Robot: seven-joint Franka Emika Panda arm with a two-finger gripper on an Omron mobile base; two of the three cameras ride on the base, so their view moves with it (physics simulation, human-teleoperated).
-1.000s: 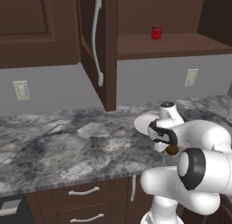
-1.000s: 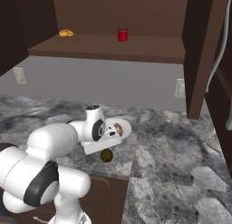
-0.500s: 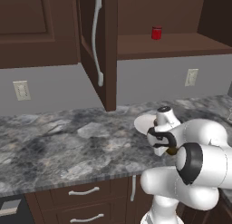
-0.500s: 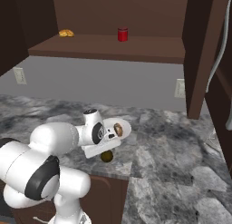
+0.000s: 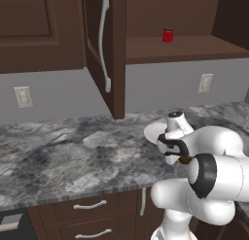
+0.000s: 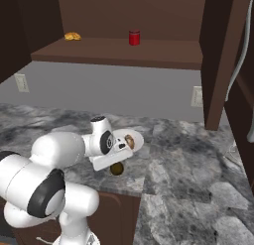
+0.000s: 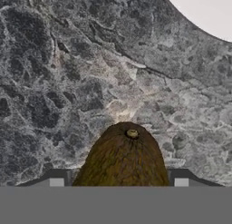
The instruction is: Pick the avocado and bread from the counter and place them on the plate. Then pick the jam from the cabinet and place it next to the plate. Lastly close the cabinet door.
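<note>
Avocado [image 7: 123,157] on worktop [image 7: 68,82] near its front edge, between the fingers [image 7: 56,178], contact not discernible; plate [image 7: 204,10] just beyond, bread [image 6: 129,141] on it; jam [image 5: 168,35] on shelf [image 5: 185,49], cabinet door [image 5: 104,44] open

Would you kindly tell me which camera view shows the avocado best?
The hand view: the avocado looms large between the fingertips, stem scar visible. The right base view shows it small and dark under the gripper; in the left base view just a brown sliver peeks past the arm.
</note>
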